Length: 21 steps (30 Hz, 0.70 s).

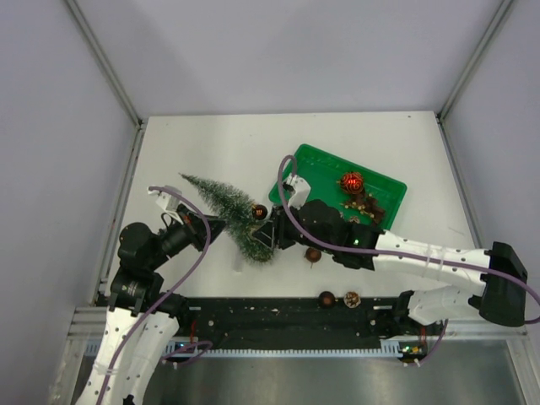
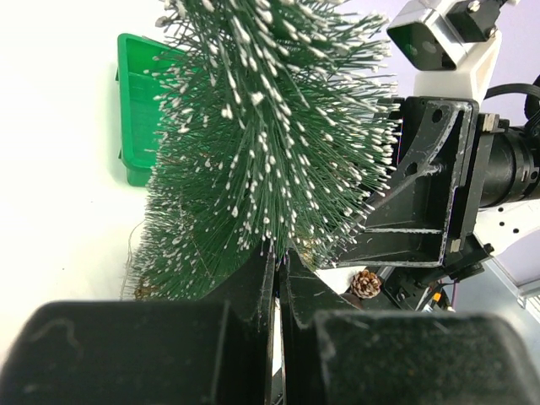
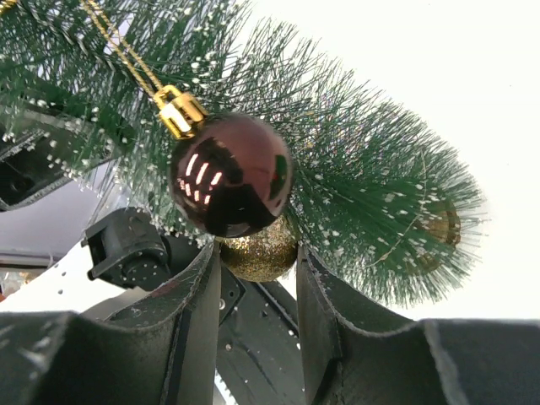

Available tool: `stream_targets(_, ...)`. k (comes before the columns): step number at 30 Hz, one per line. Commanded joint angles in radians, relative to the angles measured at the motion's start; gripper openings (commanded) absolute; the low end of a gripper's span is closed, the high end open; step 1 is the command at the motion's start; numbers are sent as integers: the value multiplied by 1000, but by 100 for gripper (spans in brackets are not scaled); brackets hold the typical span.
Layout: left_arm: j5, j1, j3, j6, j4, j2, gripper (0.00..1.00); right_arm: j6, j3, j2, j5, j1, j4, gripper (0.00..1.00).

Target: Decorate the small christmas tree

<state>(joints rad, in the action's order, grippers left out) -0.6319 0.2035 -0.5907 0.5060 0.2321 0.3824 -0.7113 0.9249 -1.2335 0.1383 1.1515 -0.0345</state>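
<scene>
left claw [image 2: 277, 283] clamped tight on the small christmas tree [image 1: 226, 205], tilted centre-left in the top view, right claw [image 3: 257, 283] part open nipping a gold glitter ball [image 3: 257, 253] under the dark red bauble [image 3: 232, 173], best seated deep among bristles before release.

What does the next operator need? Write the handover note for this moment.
Left end effector: shut on the small christmas tree, held tilted.
Right end effector: shut on a gold glitter bauble at the lower branches.
Done: dark red bauble in the branches.
Left: place the gold one; red ornament waits in the green tray; two brown balls and a pine cone lie on the table.
</scene>
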Motion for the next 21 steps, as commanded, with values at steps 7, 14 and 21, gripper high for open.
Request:
stream_targets(7, -23, -4, -9, 9, -66, -19, 0, 24, 43, -26, 58, 17, 74, 24)
stream_targets(14, -23, -6, -1, 11, -70, -20, 0, -17, -35, -15, 133, 25, 36, 25)
stream_targets(21, -22, -6, 5, 12, -70, -22, 0, -34, -104, 52, 150, 33, 50, 36)
